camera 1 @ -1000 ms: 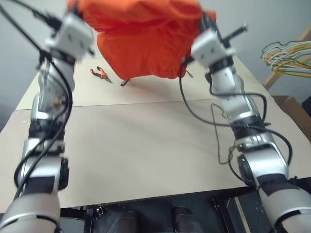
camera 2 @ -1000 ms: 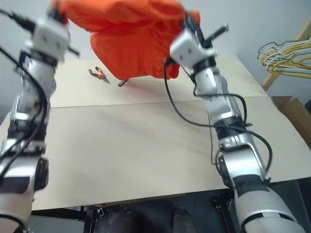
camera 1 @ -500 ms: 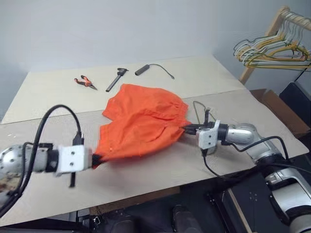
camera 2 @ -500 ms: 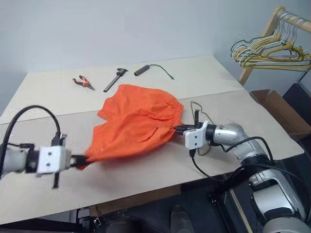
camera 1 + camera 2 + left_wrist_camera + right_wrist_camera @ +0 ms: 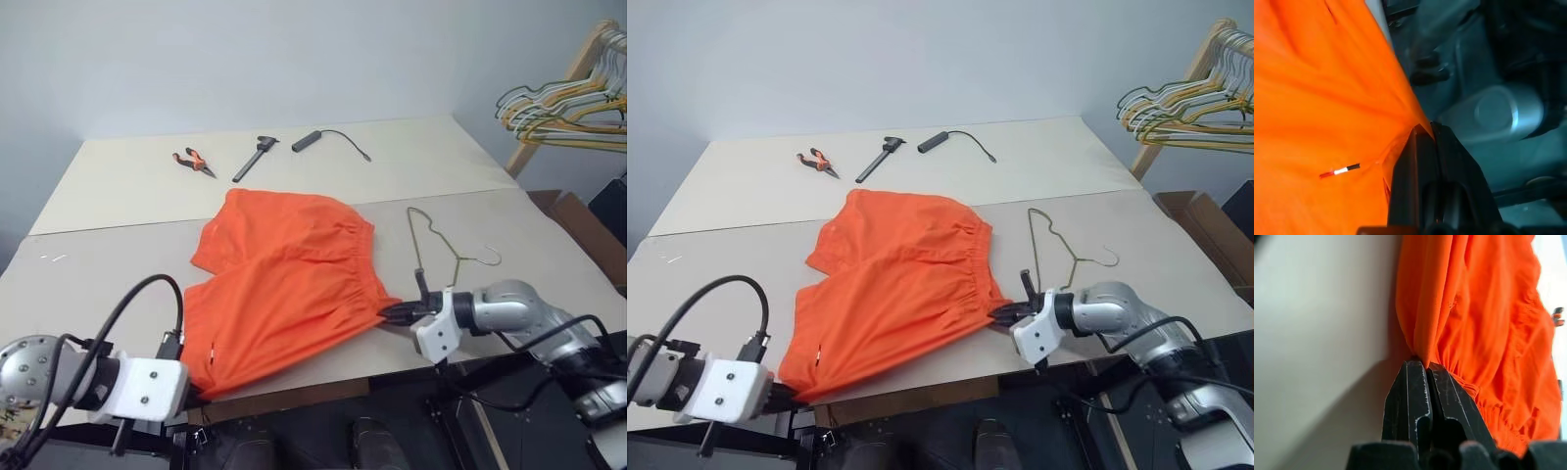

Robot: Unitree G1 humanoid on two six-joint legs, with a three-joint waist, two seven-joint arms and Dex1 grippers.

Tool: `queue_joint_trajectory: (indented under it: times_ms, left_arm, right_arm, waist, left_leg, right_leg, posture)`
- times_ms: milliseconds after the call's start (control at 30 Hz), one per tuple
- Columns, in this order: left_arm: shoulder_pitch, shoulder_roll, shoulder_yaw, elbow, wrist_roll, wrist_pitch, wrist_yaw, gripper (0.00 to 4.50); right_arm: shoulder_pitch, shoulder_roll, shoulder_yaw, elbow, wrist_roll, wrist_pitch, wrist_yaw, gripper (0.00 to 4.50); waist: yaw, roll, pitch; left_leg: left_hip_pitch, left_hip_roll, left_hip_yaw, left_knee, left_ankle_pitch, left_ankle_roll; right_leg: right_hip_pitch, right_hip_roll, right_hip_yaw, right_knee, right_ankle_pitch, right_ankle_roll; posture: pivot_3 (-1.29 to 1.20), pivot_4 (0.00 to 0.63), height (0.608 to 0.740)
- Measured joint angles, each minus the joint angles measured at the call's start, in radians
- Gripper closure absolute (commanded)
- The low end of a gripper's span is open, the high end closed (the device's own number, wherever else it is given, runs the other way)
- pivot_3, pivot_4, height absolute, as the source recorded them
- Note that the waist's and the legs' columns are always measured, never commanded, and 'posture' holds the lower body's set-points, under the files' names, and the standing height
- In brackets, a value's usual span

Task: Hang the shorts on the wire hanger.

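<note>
1. The shorts [image 5: 284, 289] are spread on the bench [image 5: 118, 255], beside the wire hanger [image 5: 443, 240].
2. Wrist views show fabric pinched by the left hand [image 5: 1422, 134] and right hand [image 5: 1419, 364], both nearly closed.

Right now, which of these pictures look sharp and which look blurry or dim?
In the left eye view, soft even light keeps the shorts, the wire hanger and the table crisp, with faint shadows. In the left wrist view, the fabric is bright, the background dim and hazy, and the left tool dark. In the right wrist view, the right tool is sharp, the far fabric softer.
</note>
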Motion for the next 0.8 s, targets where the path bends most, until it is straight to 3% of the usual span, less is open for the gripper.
queue_joint_trajectory:
  times_ms: [200,333,367,500,633,733,800]
  left_arm:
    - [-0.013,-0.025,0.016,0.006,-0.036,0.023,-0.042,1.7]
    - [-0.13,-0.076,0.052,0.059,-0.121,0.069,-0.019,0.5]
    - [-0.169,-0.096,0.053,0.068,-0.146,0.084,0.004,0.2]
    - [-0.371,-0.224,0.024,0.11,-0.274,0.201,0.162,0.2]
    - [-0.495,-0.32,-0.025,0.13,-0.344,0.289,0.294,0.2]
    - [-0.528,-0.34,-0.043,0.125,-0.38,0.334,0.344,0.2]
    - [-0.533,-0.34,-0.046,0.123,-0.39,0.349,0.351,0.17]
  right_arm:
    - [0.103,-0.055,-0.059,-0.109,0.068,0.11,0.027,1.49]
    - [0.223,-0.101,-0.209,-0.254,0.263,0.4,0.035,0.17]
    - [0.233,-0.101,-0.238,-0.276,0.295,0.485,0.028,0.13]
    - [0.239,-0.083,-0.366,-0.334,0.38,0.942,-0.075,0.13]
    - [0.134,0.002,-0.343,-0.309,0.359,1.367,-0.188,0.13]
    - [0.084,0.06,-0.305,-0.274,0.337,1.561,-0.236,0.13]
    - [0.038,0.099,-0.302,-0.258,0.34,1.651,-0.244,0.51]
  waist:
    - [-0.002,0.0,0.0]
    - [0.007,-0.001,0.0]
    - [0.008,-0.002,0.0]
    - [0.017,-0.003,-0.001]
    - [0.009,-0.005,-0.002]
    - [0.005,-0.005,-0.002]
    - [-0.003,-0.005,-0.002]
  left_leg:
    - [0.003,0.0,0.001,0.0,0.0,0.0]
    - [0.001,0.0,0.001,0.0,0.0,0.0]
    - [0.002,0.0,0.001,0.0,0.0,0.0]
    - [0.001,0.0,0.0,0.001,0.0,0.0]
    - [-0.001,-0.001,0.0,0.001,0.0,0.0]
    - [-0.003,-0.001,-0.001,0.001,0.0,0.0]
    - [-0.003,-0.001,-0.001,0.001,0.0,0.0]
  right_leg:
    - [0.001,0.001,0.003,0.0,-0.003,0.003]
    - [0.001,0.0,0.003,0.0,-0.002,0.003]
    - [0.001,0.0,0.003,0.0,-0.002,0.003]
    - [0.001,0.0,0.003,0.0,0.003,0.006]
    - [0.0,0.001,0.003,0.0,0.006,0.003]
    - [-0.001,0.001,0.003,0.0,0.006,0.002]
    - [-0.001,0.001,0.004,-0.001,0.006,0.003]
  posture:
    - [-0.04,0.1,0.74]
    - [-0.03,0.097,0.74]
    - [-0.03,0.097,0.74]
    - [-0.03,0.089,0.74]
    - [-0.04,0.087,0.74]
    - [-0.04,0.081,0.74]
    - [-0.04,0.078,0.74]
